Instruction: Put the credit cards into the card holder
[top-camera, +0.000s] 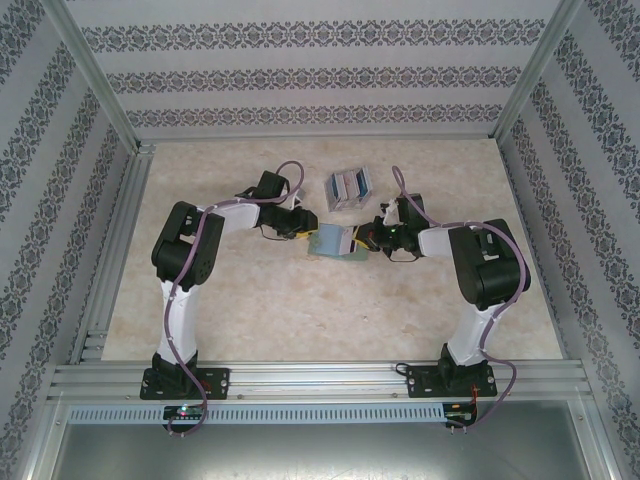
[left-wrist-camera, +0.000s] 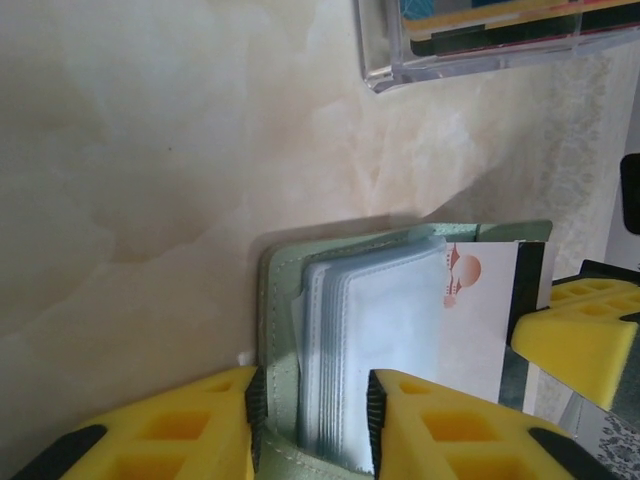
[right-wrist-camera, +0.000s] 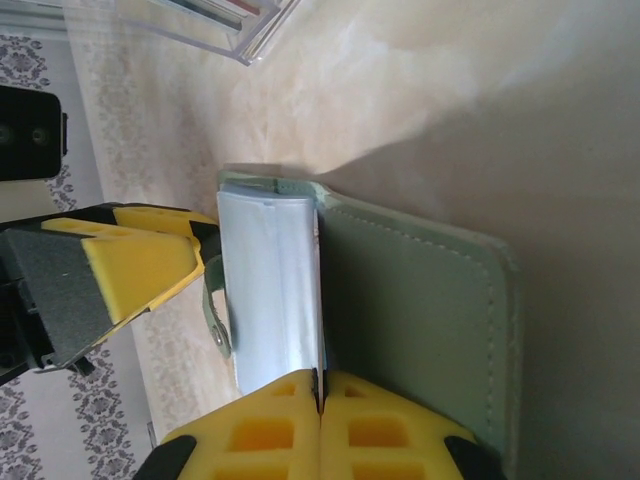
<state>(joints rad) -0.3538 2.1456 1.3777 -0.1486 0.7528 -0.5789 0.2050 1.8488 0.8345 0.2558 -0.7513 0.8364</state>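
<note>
Cards (left-wrist-camera: 500, 20) of several colours stand in a clear box (left-wrist-camera: 385, 60) on the worktop (left-wrist-camera: 150, 150), near the open grey-green card holder (left-wrist-camera: 272, 300) with its pale sleeves (left-wrist-camera: 385, 330). The left hand (left-wrist-camera: 315, 395) clamps the holder's cover and sleeves. The right hand (right-wrist-camera: 320, 405), fingers pressed together, pinches a white card (left-wrist-camera: 490, 330) bearing an orange mark, which lies against the sleeves.

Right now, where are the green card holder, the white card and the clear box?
card holder (right-wrist-camera: 410, 320), right wrist view, green cover
white card (left-wrist-camera: 490, 340), left wrist view, plain face
clear box (left-wrist-camera: 450, 67), left wrist view, bottom rim
</note>
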